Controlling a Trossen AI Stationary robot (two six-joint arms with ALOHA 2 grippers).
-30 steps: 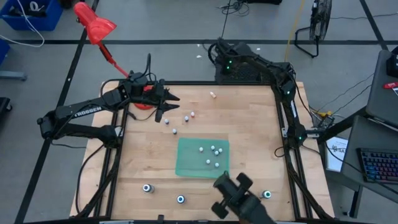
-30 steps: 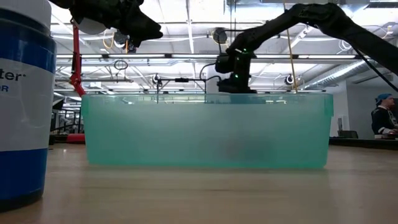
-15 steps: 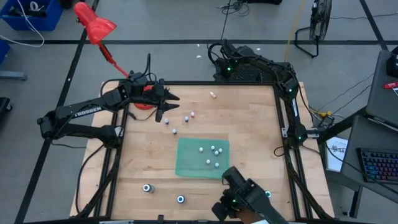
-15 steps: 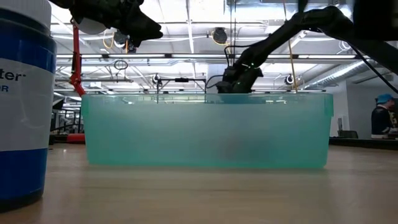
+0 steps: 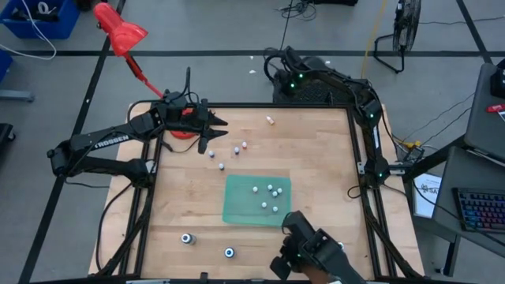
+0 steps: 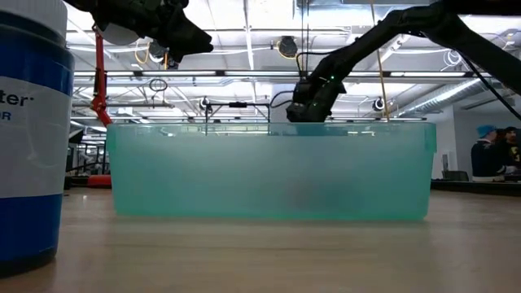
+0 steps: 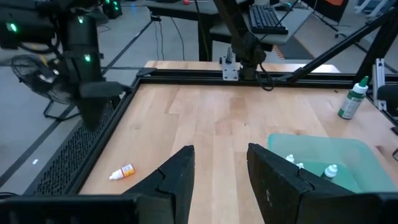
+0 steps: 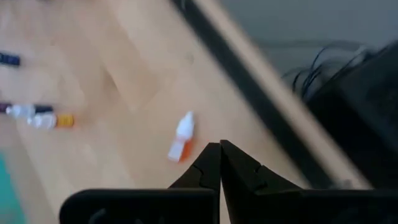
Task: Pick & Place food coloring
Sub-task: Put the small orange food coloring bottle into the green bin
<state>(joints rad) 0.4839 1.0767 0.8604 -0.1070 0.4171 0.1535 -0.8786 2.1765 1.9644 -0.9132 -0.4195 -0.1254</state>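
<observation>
Logging right claw (image 8: 220, 149) clenched tight, nothing between the fingers, poised high over the far edge of the table (image 5: 316, 158). Seen just ahead of it in the right wrist view: one stray bottle (image 8: 181, 143) of food coloring, orange-labelled, lying on its side close to that edge. Noted left claw (image 7: 221, 155) released partway and empty, hovering over the far-left part of the table, near a loose cluster of bottles (image 5: 236, 150) that lie on bare wood. Counted about five more bottles (image 5: 270, 189) already inside the green tray (image 5: 237, 209); two dark round ones (image 5: 187, 238) near the front edge, well apart from the tray.

Judged step: approach to the stray bottle, grasp not yet begun.

Risks from here:
- Descending with the right claw clenched: would strike the bottle rather than straddle it, and likely knock it off the far edge. Must open first.
- Bottle on its side, round and light: liable to roll under a one-sided touch, so an off-centre closure may squirt it out.
- Tiny body: easy to pinch too high and miss, or scrape the fingertips on the wood.
</observation>
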